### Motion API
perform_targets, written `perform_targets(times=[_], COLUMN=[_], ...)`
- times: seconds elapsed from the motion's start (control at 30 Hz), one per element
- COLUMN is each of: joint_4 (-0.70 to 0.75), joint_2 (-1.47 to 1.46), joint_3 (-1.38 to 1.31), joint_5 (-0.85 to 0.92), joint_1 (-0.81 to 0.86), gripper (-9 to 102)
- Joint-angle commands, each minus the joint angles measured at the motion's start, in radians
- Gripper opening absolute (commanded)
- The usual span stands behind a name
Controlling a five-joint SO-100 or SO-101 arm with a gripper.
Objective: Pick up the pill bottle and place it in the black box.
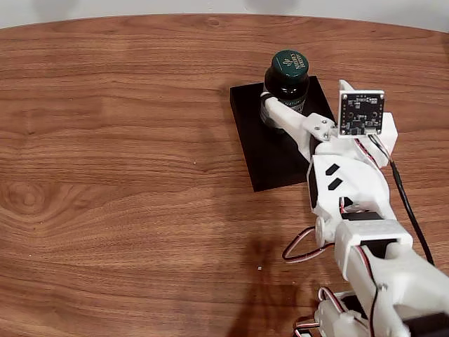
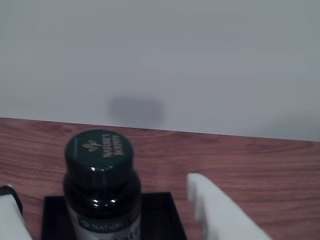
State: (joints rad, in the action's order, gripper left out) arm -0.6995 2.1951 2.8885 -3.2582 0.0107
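The pill bottle [image 1: 287,78], dark with a green cap and a white label, stands upright at the far end of the black box [image 1: 270,158] in the fixed view. My gripper [image 1: 290,107] reaches in from the lower right and straddles the bottle's body. One white finger [image 1: 284,114] curves along its near side. In the wrist view the pill bottle [image 2: 101,175] sits between my gripper's [image 2: 102,200] fingers, with a clear gap to the right finger [image 2: 202,200] and to the left one at the frame edge. The black box [image 2: 157,217] shows behind and under it. The gripper is open.
The wooden table [image 1: 119,175] stretches wide to the left of and in front of the box. A grey wall [image 2: 160,60] rises just past the table's far edge. My arm's white links and cables [image 1: 365,232] occupy the lower right.
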Motion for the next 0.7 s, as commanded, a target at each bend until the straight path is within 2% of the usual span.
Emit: perform_targets(times=[0.0,0.2,0.37,0.6,0.67], joint_4=[0.117,0.334,0.601,0.845,0.871], joint_2=[0.156,0.282,0.419,0.541,0.565], joint_3=[-0.043,-0.051,-0.052,-0.038,-0.011], joint_5=[-0.003,0.037,0.071,0.127,0.127], joint_1=[0.015,0.021,0.002,-0.035,-0.034], gripper=[41,40,39,36,35])
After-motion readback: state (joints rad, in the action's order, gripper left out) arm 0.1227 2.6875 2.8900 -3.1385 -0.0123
